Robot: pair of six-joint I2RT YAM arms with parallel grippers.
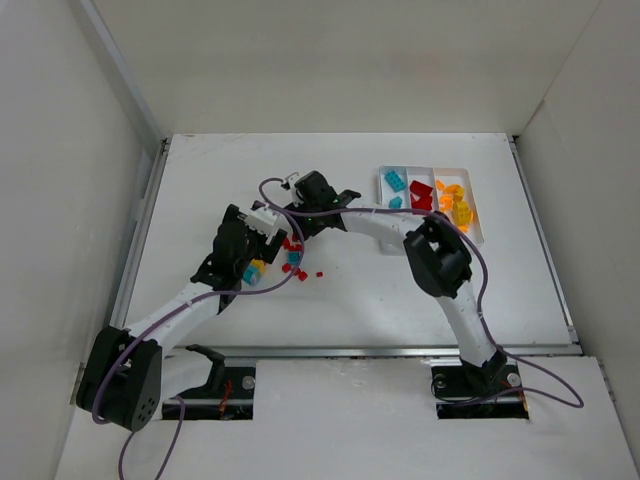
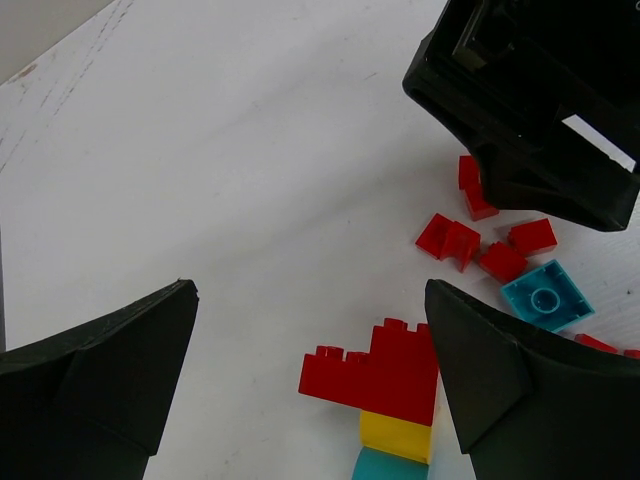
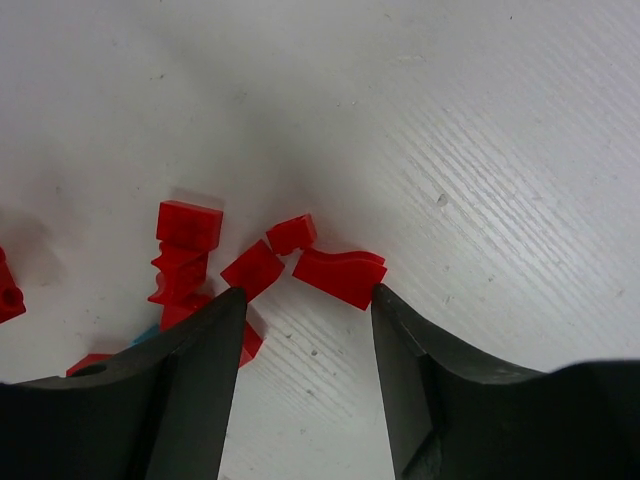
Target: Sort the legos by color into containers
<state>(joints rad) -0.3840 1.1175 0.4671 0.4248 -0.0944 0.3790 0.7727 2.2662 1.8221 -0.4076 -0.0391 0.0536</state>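
- The legos (image 1: 288,255) that are not yet sorted lie in a small loose heap on the worktop (image 1: 400,300), left of centre and well apart from the containers (image 1: 425,168). Most are red, with a few teal and yellow.
- The containers are three compartments of one white tray at the far right. They already hold teal pieces on the left, red in the middle and orange-yellow on the right.
- The right hand (image 3: 306,293) sits low at the heap's edge, its fingers partly spread and gripping nothing. A curved red piece (image 3: 340,275) lies just beyond the tips, at or against one finger. We judge this to be the approach to a pick for the red compartment.
- That piece lies flat, with its long axis across the gap between the fingers. We judge that a pinch would fall on its ends and could slip.
- The left hand (image 2: 308,295) is widely spread and empty above a stepped red block (image 2: 375,375), which is joined to a yellow brick (image 2: 397,437) and a teal brick (image 2: 385,468). The column's long axis runs toward the near edge of the wrist view.
- We judge that the left hand is held off to keep clear of the right, since both work close together over one heap.
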